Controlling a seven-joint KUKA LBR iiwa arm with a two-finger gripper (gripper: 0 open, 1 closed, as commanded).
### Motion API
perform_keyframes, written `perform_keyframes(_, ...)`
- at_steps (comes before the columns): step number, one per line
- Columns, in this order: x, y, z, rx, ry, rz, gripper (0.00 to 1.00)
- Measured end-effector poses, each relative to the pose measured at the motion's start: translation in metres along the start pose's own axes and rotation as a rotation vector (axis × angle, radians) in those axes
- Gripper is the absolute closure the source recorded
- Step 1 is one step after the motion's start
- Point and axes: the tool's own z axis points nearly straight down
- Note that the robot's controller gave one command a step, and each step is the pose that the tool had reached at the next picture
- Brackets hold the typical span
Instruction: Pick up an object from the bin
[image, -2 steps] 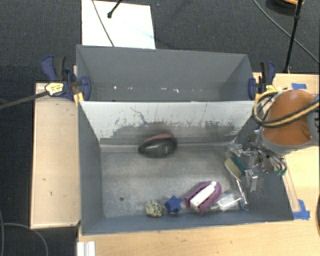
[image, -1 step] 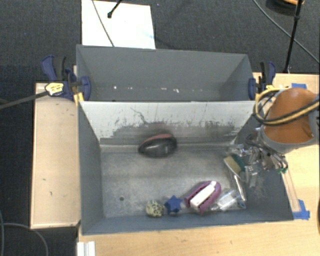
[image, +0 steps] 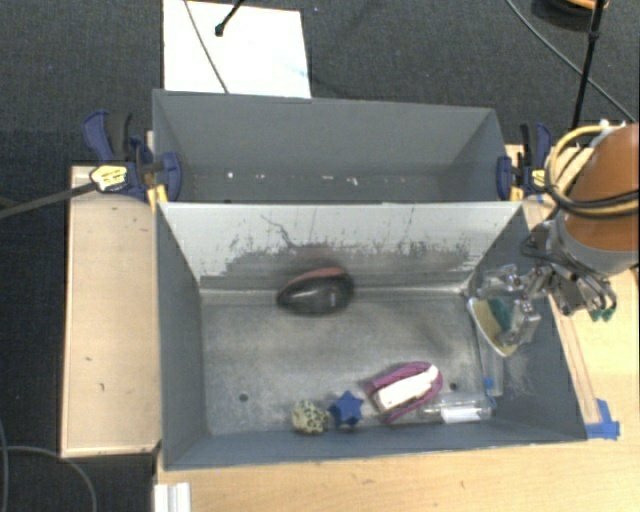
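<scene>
- Gripper (image: 505, 322): you see it low by the right wall of the bin (image: 180, 330) (spread or closed, you cannot tell).
- Nearest to it: one clear tube (image: 462, 409), front right.
- Front row: one purple-and-white object (image: 403, 388), one blue star (image: 347, 408), one speckled ball (image: 310, 417).
- Back: one dark oval object (image: 315, 292).

Robotics lab, set up as a bin-picking test rig.

A robot arm (image: 605, 190) with an orange cover and looped yellow and black cables at its wrist reached from the right into a grey metal bin (image: 180, 330) with sloped, scuffed walls. The bin held odd, unrelated small things: a dark oval lump (image: 315, 293), a blue star (image: 346, 408) and a speckled ball (image: 310, 417). Around it lay dark carpet (image: 60, 60), with a black cable (image: 40, 203) trailing over it and a thin black pole (image: 592, 50) at the top right.
</scene>
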Motion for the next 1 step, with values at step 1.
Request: perform_keyframes(1, 0.0139, -0.0045, -0.1241, 0.002, -0.002, -0.05, 1.0)
